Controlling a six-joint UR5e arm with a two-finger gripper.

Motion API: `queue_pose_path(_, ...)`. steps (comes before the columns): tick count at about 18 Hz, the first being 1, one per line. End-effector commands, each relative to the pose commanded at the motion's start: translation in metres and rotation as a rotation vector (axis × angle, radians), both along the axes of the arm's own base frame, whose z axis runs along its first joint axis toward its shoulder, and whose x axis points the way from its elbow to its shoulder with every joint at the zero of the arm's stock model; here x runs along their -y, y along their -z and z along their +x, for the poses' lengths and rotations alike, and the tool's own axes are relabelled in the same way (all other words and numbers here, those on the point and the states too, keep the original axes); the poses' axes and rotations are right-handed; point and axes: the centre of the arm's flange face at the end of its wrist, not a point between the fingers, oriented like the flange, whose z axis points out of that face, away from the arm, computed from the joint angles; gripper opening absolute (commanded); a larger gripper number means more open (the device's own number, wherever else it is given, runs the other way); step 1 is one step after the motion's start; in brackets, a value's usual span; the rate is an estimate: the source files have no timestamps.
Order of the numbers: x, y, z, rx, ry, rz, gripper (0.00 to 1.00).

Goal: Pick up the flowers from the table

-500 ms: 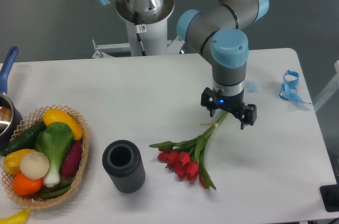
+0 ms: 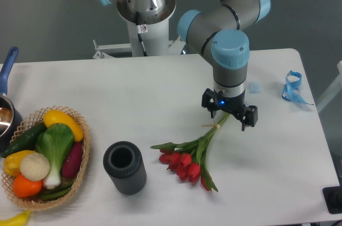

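- No change: the gripper (image 2: 230,115) still hangs over the stems, jaws spread, holding nothing.
- The flowers (image 2: 193,154) lie unmoved on the tabletop (image 2: 160,92); grasp pending.

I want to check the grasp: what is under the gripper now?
Under the gripper lie the upper stem ends of the flowers on the white table. The pale band shows just beside it. The stem tips and the finger contact are covered.

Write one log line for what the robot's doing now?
phase: reaching | end effector: over stem end | flowers: lying on table
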Motion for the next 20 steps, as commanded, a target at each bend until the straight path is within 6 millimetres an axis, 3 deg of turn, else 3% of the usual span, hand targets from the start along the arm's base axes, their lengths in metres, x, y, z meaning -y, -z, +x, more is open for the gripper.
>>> queue_pose_path(8, -0.005, 0.043, 0.016, -0.028, 0.021, 0.016, 1.00)
queue_pose_path(13, -0.030, 0.103, 0.035, 0.051, 0.069, -0.042, 1.00)
queue_pose_path(20, -0.031, 0.114, 0.036, 0.067, 0.080, -0.055, 1.00)
